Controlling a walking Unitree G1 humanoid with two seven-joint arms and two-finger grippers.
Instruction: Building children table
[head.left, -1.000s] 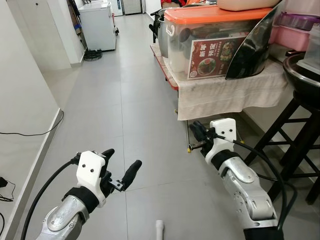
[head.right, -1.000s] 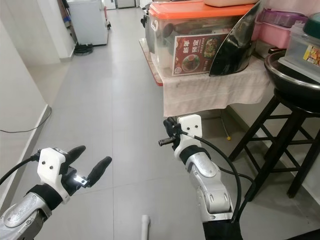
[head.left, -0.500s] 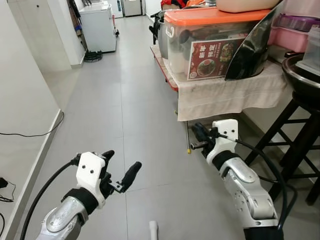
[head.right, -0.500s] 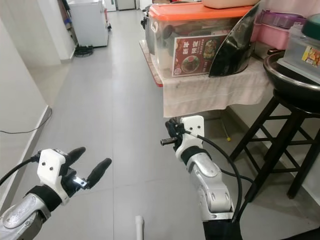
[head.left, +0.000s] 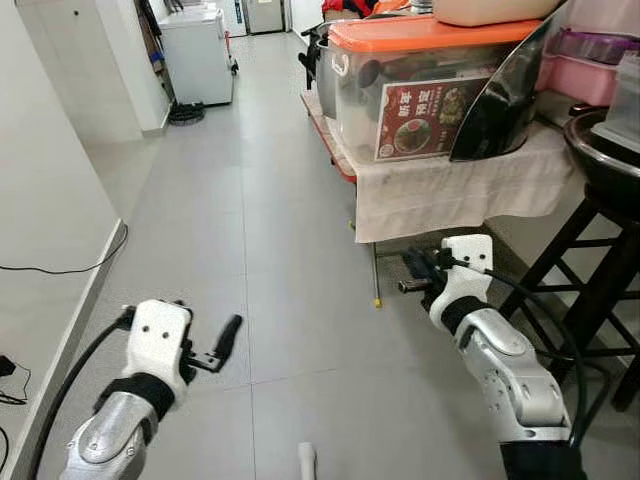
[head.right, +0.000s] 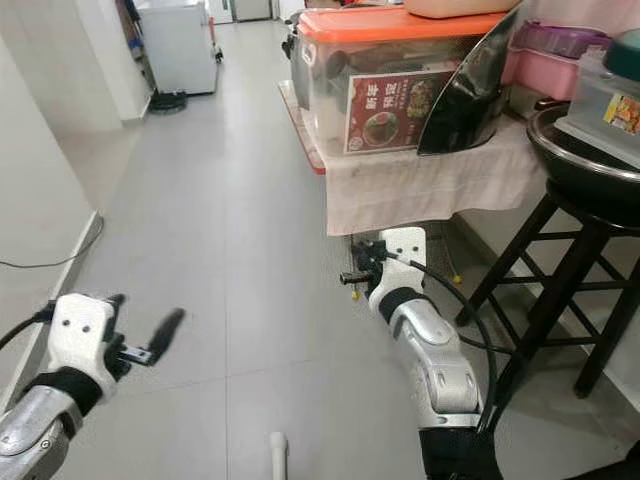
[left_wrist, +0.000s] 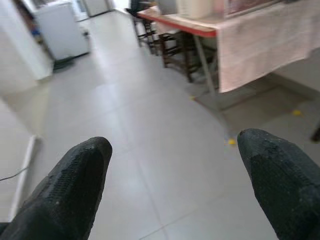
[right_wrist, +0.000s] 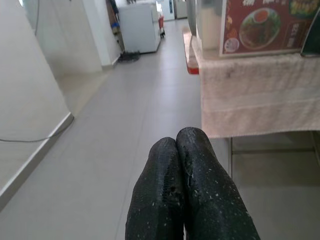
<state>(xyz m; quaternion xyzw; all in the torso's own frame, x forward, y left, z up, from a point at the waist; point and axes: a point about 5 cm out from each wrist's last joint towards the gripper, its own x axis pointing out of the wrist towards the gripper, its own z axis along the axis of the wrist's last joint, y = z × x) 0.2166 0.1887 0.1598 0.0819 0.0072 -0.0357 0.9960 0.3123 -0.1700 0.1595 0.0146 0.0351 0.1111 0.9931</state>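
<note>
White tube (head.left: 307, 462) lies on the floor (head.left: 200, 210), low between both arms. From the head, the left end effector (head.left: 208, 322) hovers over tiles, and the right end effector (head.left: 412, 268) sits below the cloth-draped surface (head.left: 450, 190) carrying a bin (head.left: 420, 90). At the left wrist, the fingers (left_wrist: 75, 170) stand wide apart. At the right wrist, the fingers (right_wrist: 200, 160) press together, holding nothing.

We see a pale grey tiled floor (head.left: 270, 200) across the frame's middle. At upper right, a clear bin with an orange lid (head.left: 420, 30) bears a red food label (head.left: 420, 118); the counter (head.left: 455, 190) wears beige cloth. A white appliance (head.left: 195, 50) stands upper left. The stool (head.left: 590, 260) is dark brown.
</note>
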